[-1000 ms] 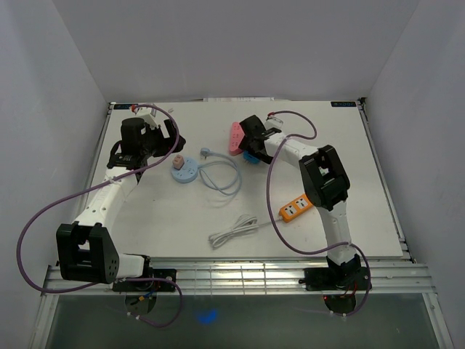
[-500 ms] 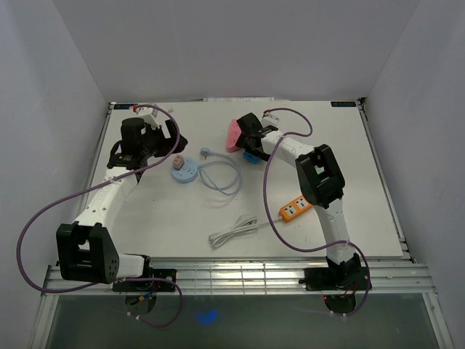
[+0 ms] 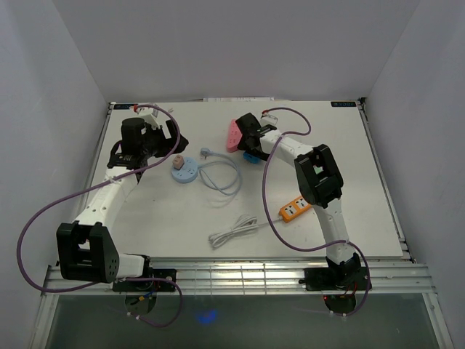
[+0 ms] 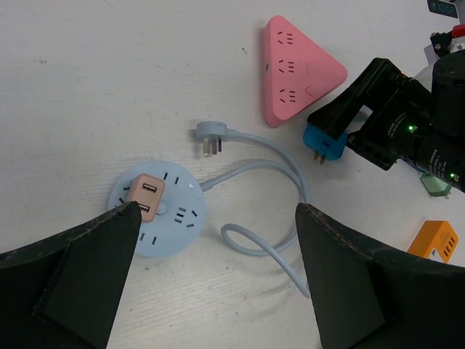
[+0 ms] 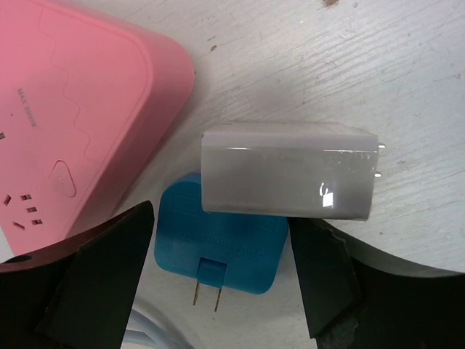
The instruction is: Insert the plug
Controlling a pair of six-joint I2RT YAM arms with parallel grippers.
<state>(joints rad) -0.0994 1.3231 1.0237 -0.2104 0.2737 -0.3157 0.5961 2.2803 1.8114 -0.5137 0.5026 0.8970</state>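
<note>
The round blue socket hub (image 4: 182, 222) has a peach adapter (image 4: 145, 196) plugged into its top. It lies under the left pincer (image 4: 218, 211), nearer one finger. That pincer hangs above it with its jaws spread wide and nothing in them. The hub's grey plug (image 4: 209, 137) lies loose on the table (image 3: 363, 160), just ahead of the pincer.

The blue plug (image 5: 218, 254) lies flat between the fingers of the right pincer (image 5: 221, 222), prongs pointing back toward the wrist. The fingers stand apart, close against its two sides. I cannot tell whether they press on it. A white charger (image 5: 287, 171) lies just past the fingertips, overlapping the blue plug's far edge. The pink socket block (image 5: 80, 109) sits close by, ahead and to one side.

Since a second ago the right wrist has edged slightly toward the pink block. The left arm, the hub and its cable lie as before.
</note>
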